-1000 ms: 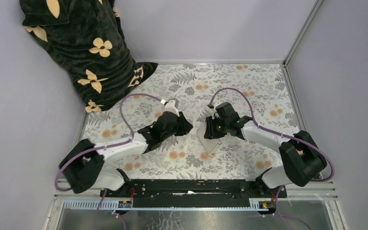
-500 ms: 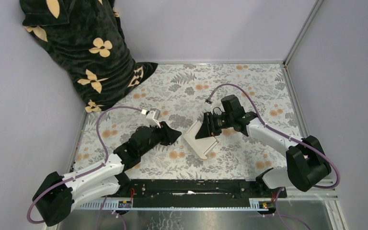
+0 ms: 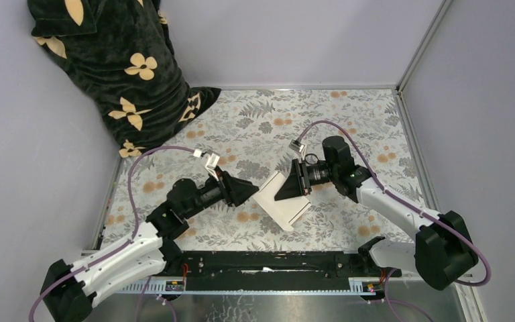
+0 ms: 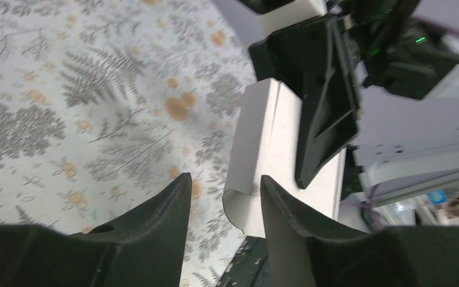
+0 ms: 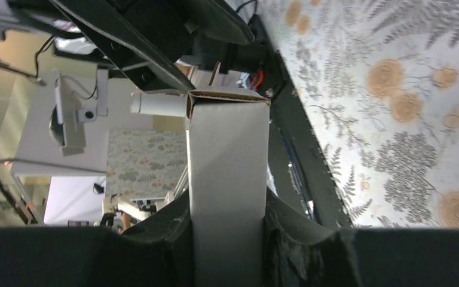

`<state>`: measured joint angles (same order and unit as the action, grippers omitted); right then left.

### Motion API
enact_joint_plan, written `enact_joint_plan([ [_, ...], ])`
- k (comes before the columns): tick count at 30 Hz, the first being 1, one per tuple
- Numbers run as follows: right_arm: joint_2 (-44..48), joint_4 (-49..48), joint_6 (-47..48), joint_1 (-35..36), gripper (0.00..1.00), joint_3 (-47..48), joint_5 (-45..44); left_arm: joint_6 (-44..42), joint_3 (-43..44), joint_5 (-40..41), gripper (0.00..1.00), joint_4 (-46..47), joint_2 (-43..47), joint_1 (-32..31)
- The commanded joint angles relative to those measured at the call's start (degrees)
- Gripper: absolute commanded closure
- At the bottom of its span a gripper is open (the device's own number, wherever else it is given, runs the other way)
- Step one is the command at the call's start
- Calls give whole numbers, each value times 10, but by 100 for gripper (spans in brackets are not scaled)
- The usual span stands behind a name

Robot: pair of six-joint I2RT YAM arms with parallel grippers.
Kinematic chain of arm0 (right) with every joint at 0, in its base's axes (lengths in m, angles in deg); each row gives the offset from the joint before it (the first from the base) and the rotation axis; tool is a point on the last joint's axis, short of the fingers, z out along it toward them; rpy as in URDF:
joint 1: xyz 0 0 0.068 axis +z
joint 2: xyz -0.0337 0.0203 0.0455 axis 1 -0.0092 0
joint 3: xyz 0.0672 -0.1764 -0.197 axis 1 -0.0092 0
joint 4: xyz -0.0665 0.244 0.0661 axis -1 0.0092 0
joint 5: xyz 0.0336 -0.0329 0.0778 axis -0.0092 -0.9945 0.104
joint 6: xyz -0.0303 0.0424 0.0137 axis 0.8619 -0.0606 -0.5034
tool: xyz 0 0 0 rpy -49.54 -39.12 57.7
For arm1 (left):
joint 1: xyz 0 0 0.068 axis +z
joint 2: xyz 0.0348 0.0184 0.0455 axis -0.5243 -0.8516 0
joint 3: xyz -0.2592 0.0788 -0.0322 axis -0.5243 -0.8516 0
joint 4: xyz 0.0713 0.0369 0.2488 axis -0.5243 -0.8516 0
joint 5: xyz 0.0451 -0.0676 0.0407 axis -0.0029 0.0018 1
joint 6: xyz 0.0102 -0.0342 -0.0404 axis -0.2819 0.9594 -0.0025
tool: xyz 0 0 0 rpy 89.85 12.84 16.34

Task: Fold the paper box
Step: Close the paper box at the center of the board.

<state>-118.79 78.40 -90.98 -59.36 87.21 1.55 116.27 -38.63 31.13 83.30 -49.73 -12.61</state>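
Note:
The paper box point(image 3: 276, 205) is a white cardboard sleeve, partly folded and held above the floral table cover. My right gripper point(image 3: 295, 190) is shut on it; in the right wrist view point(image 5: 227, 206) the box point(image 5: 227, 155) stands up between both fingers, its open brown-edged end away from me. My left gripper point(image 3: 251, 193) points at the box's left edge with its jaws open. In the left wrist view point(image 4: 224, 179) the box point(image 4: 275, 143) lies just ahead of the tips. A rounded flap point(image 4: 244, 210) hangs at its near corner. I cannot tell if the tips touch it.
A dark cloth with yellow flowers point(image 3: 117, 74) is heaped at the back left corner. Grey walls close in the floral table cover point(image 3: 349, 127) on three sides. A black rail point(image 3: 261, 261) with both arm bases runs along the near edge.
My left arm has risen and moved toward the box and its jaws have opened wider. My right gripper has lifted and turned the box, keeping its hold.

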Motion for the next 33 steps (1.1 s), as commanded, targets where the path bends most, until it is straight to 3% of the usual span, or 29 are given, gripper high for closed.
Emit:
enact_joint_plan([
  [1, 30, -115, -88, 8, 84, -5, 77, 40, 9, -30, 38, 18, 73, 3],
  [3, 27, -178, -134, 8, 84, -14, 87, 58, 7, -40, 30, 21, 91, 4],
  [10, 20, -313, -236, 8, 84, -33, 96, 92, 3, -65, 27, -3, 116, 4],
  [15, 19, -331, -255, 8, 84, -30, 89, 113, -10, -53, 27, -10, 138, 4],
  [26, -11, -347, -266, 9, 86, -17, 77, 163, -53, -65, 26, 97, 94, 4],
  [33, -40, -369, -274, 11, 87, -17, 70, 181, -55, -48, 25, 109, 100, 3],
])
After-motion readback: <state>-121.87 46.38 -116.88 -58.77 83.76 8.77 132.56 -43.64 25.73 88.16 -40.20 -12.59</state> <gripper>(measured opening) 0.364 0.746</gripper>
